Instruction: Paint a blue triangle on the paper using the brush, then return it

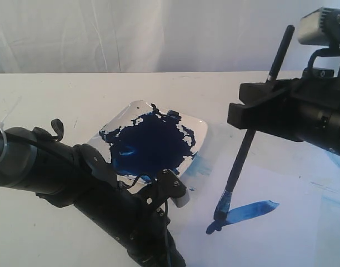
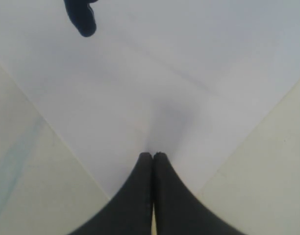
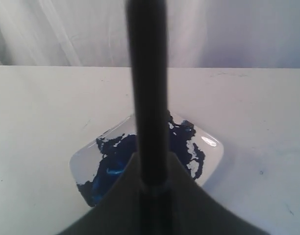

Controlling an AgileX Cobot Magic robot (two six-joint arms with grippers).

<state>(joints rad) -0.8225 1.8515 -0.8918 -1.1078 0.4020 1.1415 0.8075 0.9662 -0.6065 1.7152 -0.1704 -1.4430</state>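
Right gripper (image 1: 249,107) clenched on the brush (image 1: 239,161), bristle tip rested on the paper (image 1: 281,183) beside one blue stroke (image 1: 253,210), left gripper (image 2: 153,155) pinched closed

A white table (image 1: 48,94) spans the frame from the middle band down. At center a square white paint dish (image 1: 200,130), pooled with dark blue, sits on it. A flat white paper (image 1: 270,245) covers the lower right, just beside the dish.
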